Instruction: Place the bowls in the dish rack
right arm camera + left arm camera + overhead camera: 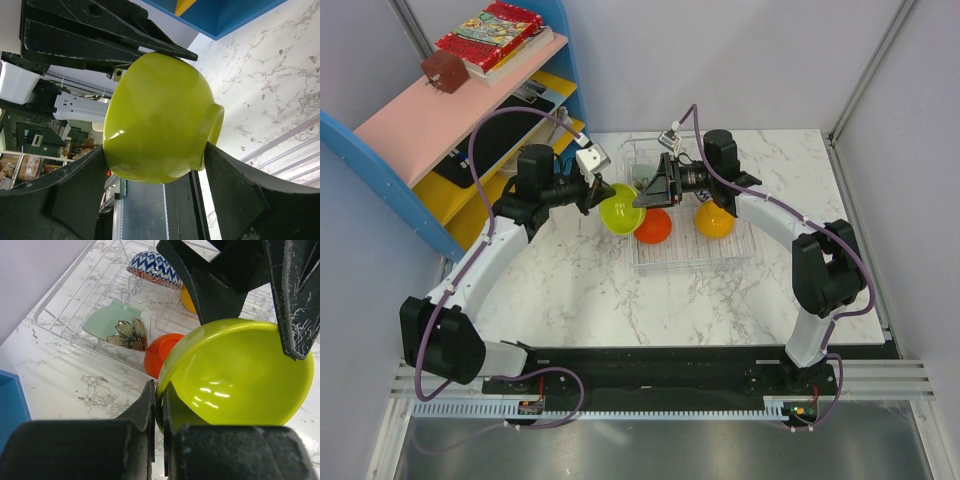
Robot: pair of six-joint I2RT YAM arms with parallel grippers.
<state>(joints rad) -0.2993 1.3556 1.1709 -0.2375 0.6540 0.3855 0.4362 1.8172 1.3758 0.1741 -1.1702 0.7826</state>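
A yellow-green bowl (617, 212) hangs tilted on its side above the left edge of the clear dish rack (690, 258). My left gripper (159, 390) is shut on its rim (235, 375). My right gripper (155, 146) straddles the same bowl (155, 120), one finger against the rim side and the other against the foot ring. In the rack lie a red-orange bowl (655, 227), an orange-yellow bowl (714, 220), a pale green bowl with a brown flower pattern (112, 322) and a blue-and-white bowl (152, 267).
A blue-and-pink shelf unit (440, 110) stands at the back left, close to my left arm, with books (490, 35) and a small brown block (444, 70) on top. The marble table (580, 290) has bare surface in front of the rack.
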